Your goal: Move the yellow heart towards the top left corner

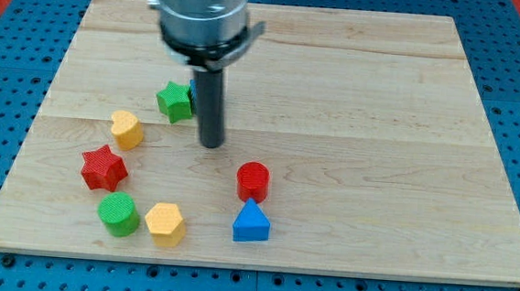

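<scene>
The yellow heart (127, 129) lies on the wooden board (355, 97) at the view's left, below and left of the green star (176, 101). My tip (210, 145) rests on the board to the right of the heart, with a clear gap between them, and just below and right of the green star. A small bit of a blue block (192, 90) shows behind the rod, mostly hidden.
A red star (103, 168) lies below the heart. A green cylinder (118, 214) and a yellow hexagon (165, 223) sit near the board's bottom edge. A red cylinder (253, 181) and a blue triangle (252, 223) lie below and right of my tip.
</scene>
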